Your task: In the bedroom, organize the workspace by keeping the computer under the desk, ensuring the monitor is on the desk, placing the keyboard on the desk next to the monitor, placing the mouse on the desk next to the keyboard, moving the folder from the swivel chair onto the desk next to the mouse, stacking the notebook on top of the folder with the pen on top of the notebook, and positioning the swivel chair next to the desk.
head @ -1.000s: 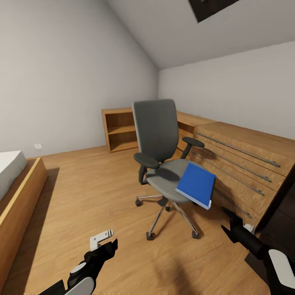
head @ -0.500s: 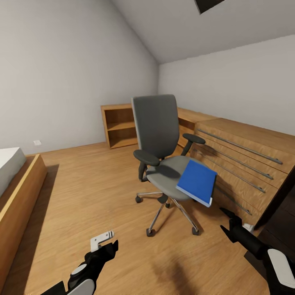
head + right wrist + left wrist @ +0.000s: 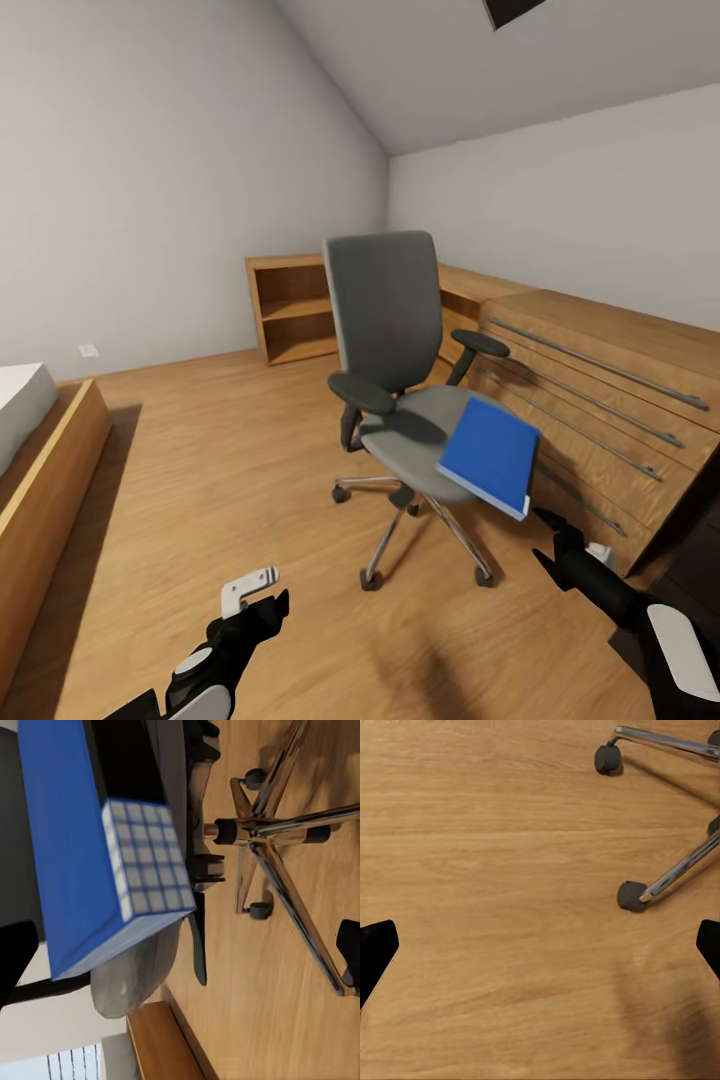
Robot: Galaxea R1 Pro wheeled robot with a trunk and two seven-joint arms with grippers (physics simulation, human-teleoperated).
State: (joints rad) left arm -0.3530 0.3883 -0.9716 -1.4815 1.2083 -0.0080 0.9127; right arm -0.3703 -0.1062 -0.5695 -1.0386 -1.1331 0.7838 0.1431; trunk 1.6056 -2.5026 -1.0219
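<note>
Grey padded swivel chair (image 3: 400,400) on chrome five-star base, blue flat folder (image 3: 488,457) tilted over seat's front edge, wood-plank floor (image 3: 220,480), oak drawer unit (image 3: 610,400) beside, open shelf (image 3: 295,310) behind, left gripper (image 3: 255,590) jaws apart, right gripper (image 3: 555,535) jaws apart near folder.

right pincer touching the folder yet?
Apart. In the head view the right pincer sits below the folder, one tip close by its lower corner.

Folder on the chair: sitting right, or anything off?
Off. The folder lies tilted on the seat's front edge, one corner hanging past the chair toward the wooden drawers. It could slide off. Nothing else stands out.
</note>
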